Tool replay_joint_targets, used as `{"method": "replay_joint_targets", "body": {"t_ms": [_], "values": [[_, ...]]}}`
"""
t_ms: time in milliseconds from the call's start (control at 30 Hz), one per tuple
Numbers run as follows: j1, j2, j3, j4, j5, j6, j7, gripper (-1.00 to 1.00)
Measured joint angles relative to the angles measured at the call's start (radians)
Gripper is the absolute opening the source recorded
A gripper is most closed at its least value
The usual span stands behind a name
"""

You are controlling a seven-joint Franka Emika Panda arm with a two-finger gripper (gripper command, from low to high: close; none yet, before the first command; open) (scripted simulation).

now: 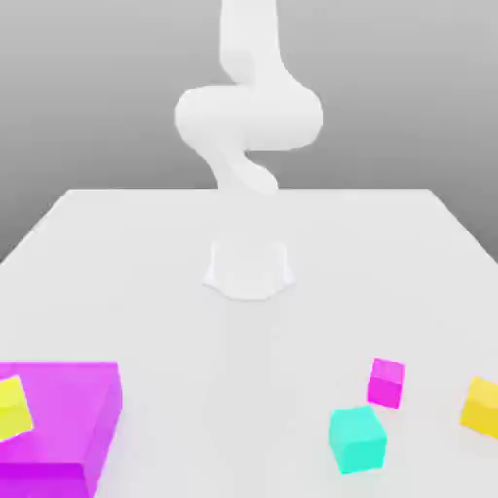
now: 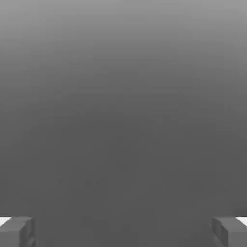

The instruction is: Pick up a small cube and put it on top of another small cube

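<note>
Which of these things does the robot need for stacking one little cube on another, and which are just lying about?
Likely for the job (which two cubes, I cannot tell):
- magenta cube
- turquoise cube
- orange-yellow cube
- yellow cube

Probably just lying about:
- flat purple block

I see one cube point(image 1: 357, 440) in plain turquoise and another cube point(image 1: 385, 383) in magenta. A yellow cube point(image 1: 13, 409) and an orange-yellow block point(image 1: 481, 407) join a purple slab point(image 1: 58, 413). My arm point(image 1: 249, 117) is white.
</note>
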Motion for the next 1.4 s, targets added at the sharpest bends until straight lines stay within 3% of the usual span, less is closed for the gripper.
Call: {"method": "replay_joint_targets", "body": {"t_ms": [600,800,967,1000,1233,1400], "values": [[0.044,0.659,0.157,-0.178,-0.084,0.296,0.123,0.00],[0.085,0.874,0.175,-0.233,-0.094,0.399,0.150,0.00],[0.140,1.056,0.111,-0.210,-0.166,0.535,0.207,0.00],[0.150,1.081,0.099,-0.206,-0.176,0.555,0.215,-1.00],[0.149,1.081,0.100,-0.206,-0.179,0.556,0.217,-1.00],[0.109,0.924,0.158,-0.236,-0.098,0.430,0.155,-1.00]]}}
